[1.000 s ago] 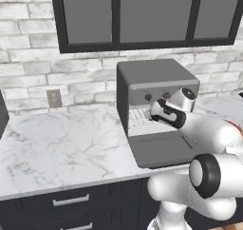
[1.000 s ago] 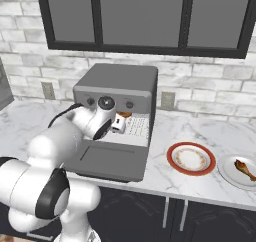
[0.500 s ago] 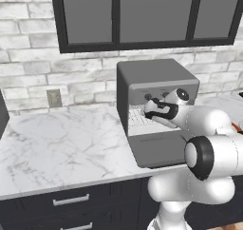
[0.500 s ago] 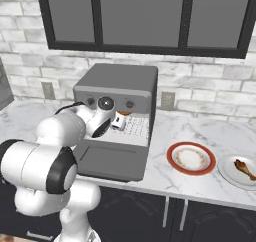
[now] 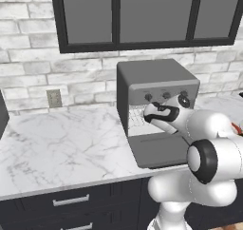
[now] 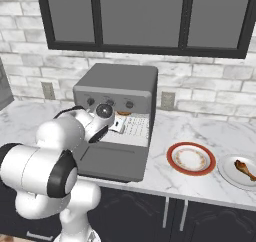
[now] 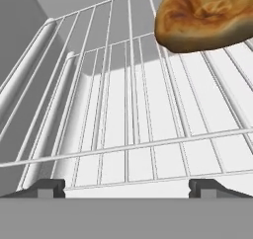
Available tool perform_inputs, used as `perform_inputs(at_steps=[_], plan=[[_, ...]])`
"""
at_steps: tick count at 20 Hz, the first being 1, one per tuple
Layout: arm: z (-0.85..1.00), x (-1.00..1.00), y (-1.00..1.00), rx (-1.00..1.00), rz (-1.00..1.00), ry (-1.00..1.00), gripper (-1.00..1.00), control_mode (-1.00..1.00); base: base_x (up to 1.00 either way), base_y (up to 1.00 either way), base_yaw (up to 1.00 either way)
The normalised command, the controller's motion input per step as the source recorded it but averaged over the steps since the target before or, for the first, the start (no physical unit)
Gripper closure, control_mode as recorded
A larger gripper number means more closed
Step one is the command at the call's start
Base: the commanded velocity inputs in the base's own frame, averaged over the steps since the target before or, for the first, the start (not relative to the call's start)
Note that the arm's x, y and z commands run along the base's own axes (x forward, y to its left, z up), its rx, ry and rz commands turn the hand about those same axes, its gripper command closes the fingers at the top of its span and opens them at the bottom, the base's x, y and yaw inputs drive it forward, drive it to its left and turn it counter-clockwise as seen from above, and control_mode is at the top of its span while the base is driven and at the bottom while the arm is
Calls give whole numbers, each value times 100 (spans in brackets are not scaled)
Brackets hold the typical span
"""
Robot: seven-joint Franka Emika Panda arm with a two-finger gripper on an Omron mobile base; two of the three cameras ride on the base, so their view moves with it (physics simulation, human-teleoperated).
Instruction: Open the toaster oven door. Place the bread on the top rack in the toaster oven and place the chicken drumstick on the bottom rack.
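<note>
The bread [image 7: 205, 19] lay on the top rack [image 7: 148, 134] inside the toaster oven [image 6: 117, 88], free of the fingers [image 7: 47, 187], which stood wide apart with nothing between them. It looked light and soft, best pinched gently across its middle. The toaster oven door [image 5: 159, 149] lay folded down flat. The chicken drumstick [image 6: 245, 169] waited on a plate [image 6: 227, 172] farther along the counter [image 5: 61, 143]; it is probably slick and best taken at the thick end.

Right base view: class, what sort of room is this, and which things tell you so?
A kitchen, computer-rendered: a toaster oven on a marble counter, plates beside it, one plate holding a chicken drumstick, and dark cabinets above.
</note>
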Motion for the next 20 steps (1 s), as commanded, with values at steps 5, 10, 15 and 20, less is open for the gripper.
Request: perform_inputs(at_steps=[5,10,15,20], plan=[[3,-14,-7,1,3,-2,-100,-100,0,0,0],[0,-19,-34,0,12,-1,-100,-100,0,0,0],[0,12,-22,0,14,-1,-100,-100,0,0,0],[-9,8,-5,0,18,-6,-100,-100,0,0,0]])
